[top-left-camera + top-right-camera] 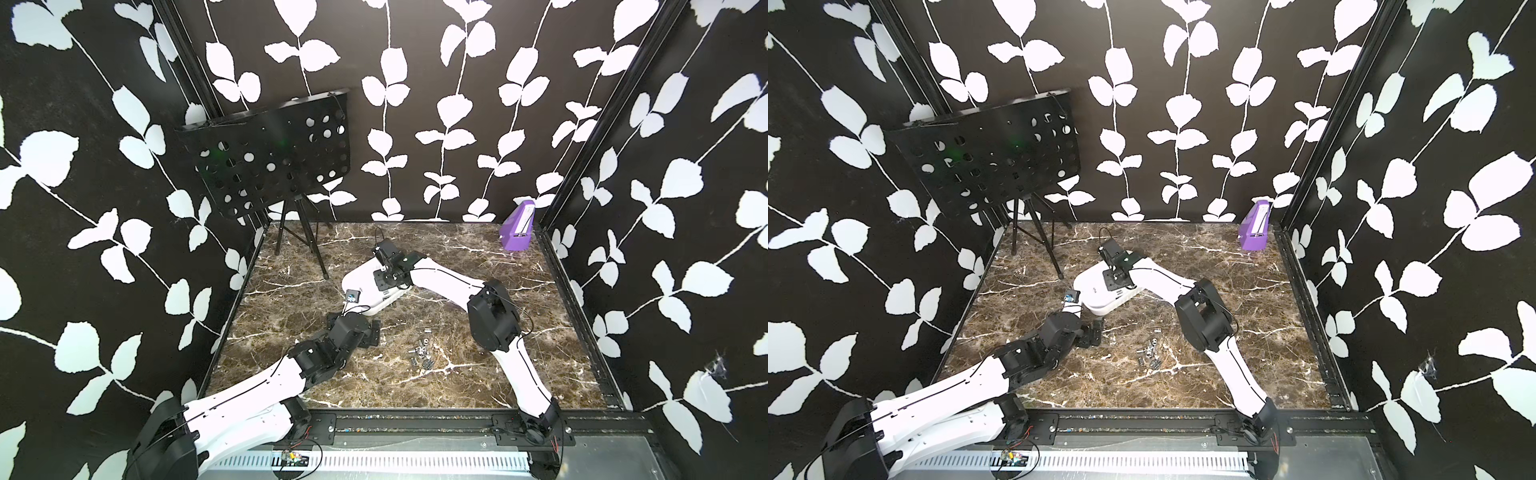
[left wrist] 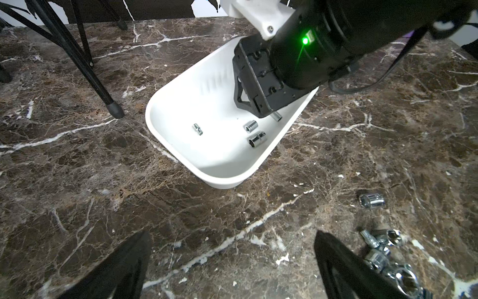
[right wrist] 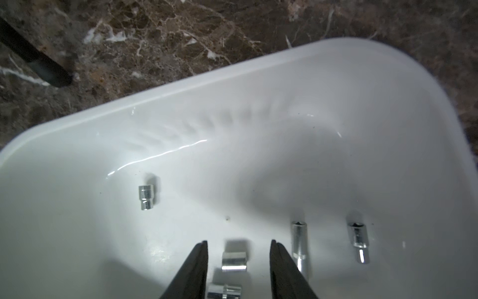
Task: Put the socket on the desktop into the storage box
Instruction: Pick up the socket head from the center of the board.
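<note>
My right gripper (image 3: pixel 238 242) hangs open inside the white storage box (image 3: pixel 232 103). A short chrome socket (image 3: pixel 234 261) lies on the box floor between the fingers, touching neither. Several other sockets (image 3: pixel 146 196) lie around it in the box. The storage box (image 1: pixel 361 286) sits mid-desktop in both top views (image 1: pixel 1096 286). A pile of sockets (image 1: pixel 419 357) rests on the marble desktop (image 1: pixel 478 374) nearer the front, with one lone socket (image 2: pixel 371 200) apart from it. My left gripper (image 2: pixel 232 234) is wide open and well above bare marble, with the pile (image 2: pixel 382 248) just beside one finger.
A black perforated stand on a tripod (image 1: pixel 299 232) rises at the back left, one foot (image 2: pixel 115 111) close to the box. A small purple box (image 1: pixel 517 230) stands in the back right corner. Black frame rails (image 1: pixel 582 316) edge the desktop.
</note>
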You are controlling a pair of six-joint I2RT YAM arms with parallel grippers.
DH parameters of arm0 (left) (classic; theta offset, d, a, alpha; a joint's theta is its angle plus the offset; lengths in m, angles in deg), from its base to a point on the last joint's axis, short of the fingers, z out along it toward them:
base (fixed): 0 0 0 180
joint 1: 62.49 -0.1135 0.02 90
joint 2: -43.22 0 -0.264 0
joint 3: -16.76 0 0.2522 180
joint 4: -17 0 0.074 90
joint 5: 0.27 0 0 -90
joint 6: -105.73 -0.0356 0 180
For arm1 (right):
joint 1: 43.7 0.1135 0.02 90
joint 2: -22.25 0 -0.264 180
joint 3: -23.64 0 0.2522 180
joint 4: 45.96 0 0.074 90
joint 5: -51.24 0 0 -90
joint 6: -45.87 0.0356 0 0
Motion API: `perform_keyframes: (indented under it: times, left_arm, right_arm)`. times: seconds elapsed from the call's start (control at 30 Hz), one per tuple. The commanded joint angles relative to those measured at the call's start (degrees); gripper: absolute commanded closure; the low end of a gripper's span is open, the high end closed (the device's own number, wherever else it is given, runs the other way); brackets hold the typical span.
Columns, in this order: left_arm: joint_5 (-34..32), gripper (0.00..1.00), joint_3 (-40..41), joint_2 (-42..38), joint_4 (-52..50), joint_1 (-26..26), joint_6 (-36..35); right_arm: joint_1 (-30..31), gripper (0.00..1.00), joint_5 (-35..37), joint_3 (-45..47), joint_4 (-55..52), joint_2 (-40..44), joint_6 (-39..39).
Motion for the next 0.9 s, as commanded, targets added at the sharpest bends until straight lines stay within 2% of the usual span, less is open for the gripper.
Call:
perform_keyframes:
  times: [0.0,0.1,0.23,0.43,0.63,0.77,0.87]
  left_arm:
    - [2.0,0.01,0.6,-1.4,1.4,-0.1,-1.2]
    - [5.0,0.01,1.1,-1.6,3.3,-0.1,-2.0]
    - [9.2,0.02,1.5,-1.5,5.6,-0.1,-3.2]
    - [12.0,0.02,1.8,-1.3,7.4,-0.1,-4.2]
    - [24.1,0.02,0.7,1.4,10.8,-0.1,-6.6]
    - [27.3,0.02,-0.7,4.9,10.7,-0.1,-6.8]
    - [28.1,0.02,-1.9,8.4,10.2,-0.1,-6.9]
  right_arm:
    - [0.2,0.53,-0.1,0.1,-0.6,5.4,-0.1]
    - [0.2,0.52,0.6,7.3,1.7,12.6,-0.9]
    - [0.2,0.51,2.5,21.6,6.1,25.6,-2.5]
    - [0.2,0.49,4.5,46.6,9.8,47.6,-6.6]
    - [0.2,0.44,6.3,70.5,16.0,65.9,-9.4]
    - [-0.1,0.39,6.3,80.0,21.1,72.3,-10.1]
    - [-0.7,0.38,2.2,82.6,25.4,72.7,-9.9]
